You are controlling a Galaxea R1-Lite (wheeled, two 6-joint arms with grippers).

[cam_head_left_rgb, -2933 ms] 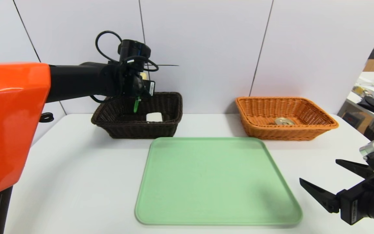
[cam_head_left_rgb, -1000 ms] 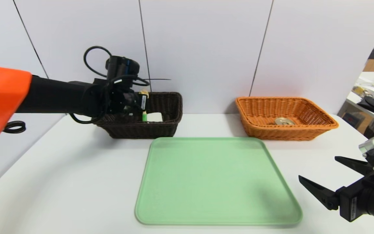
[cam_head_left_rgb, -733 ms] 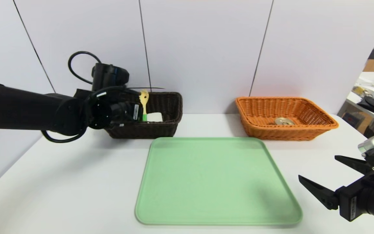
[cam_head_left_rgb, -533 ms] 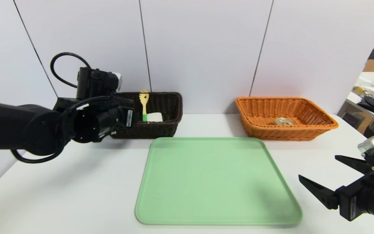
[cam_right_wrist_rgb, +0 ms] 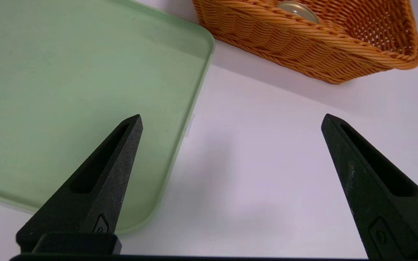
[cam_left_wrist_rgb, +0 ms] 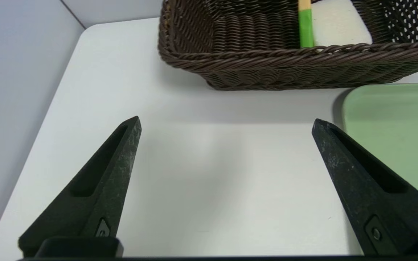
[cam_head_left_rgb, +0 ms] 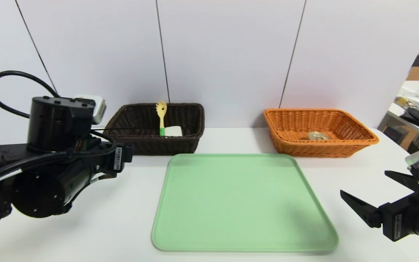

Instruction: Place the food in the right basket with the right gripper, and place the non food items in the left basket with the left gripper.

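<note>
Leftmost, the left gripper [cam_left_wrist_rgb: 225, 125] hangs over bare white table [cam_head_left_rgb: 96, 218] at the tray's 9 o'clock side. Its jaws stand spread wide and carry nothing; in the head view its fingertips are hidden behind the black wrist body and looping cable.

At the gripper's 12 o'clock, well apart from its tips, sits the dark brown wicker basket [cam_head_left_rgb: 158, 145] against the back wall. Inside it the pasta fork [cam_head_left_rgb: 161, 117] leans against the far wall, yellow toothed head up, green handle down at the basket floor. Just beside the handle, at its 3 o'clock, lies the white soap-like block [cam_head_left_rgb: 173, 131]; whether the two touch cannot be told. Both are clear of the gripper.

Centre: green tray [cam_head_left_rgb: 244, 203], flat on the table, nothing on it. Its far-left corner shows at the edge of the left wrist view.

At the tray's 1 o'clock stands the orange wicker basket [cam_head_left_rgb: 318, 147]. The tin can [cam_head_left_rgb: 318, 135] rests on its floor, gold lid up, toward the front.

Far right, the right gripper [cam_head_left_rgb: 373, 190] sits low at the tray's 4 o'clock, over the table just off the tray edge. Jaws fully parted, nothing between them. The can lies at its 12 o'clock, well apart, behind the basket's near wall.
</note>
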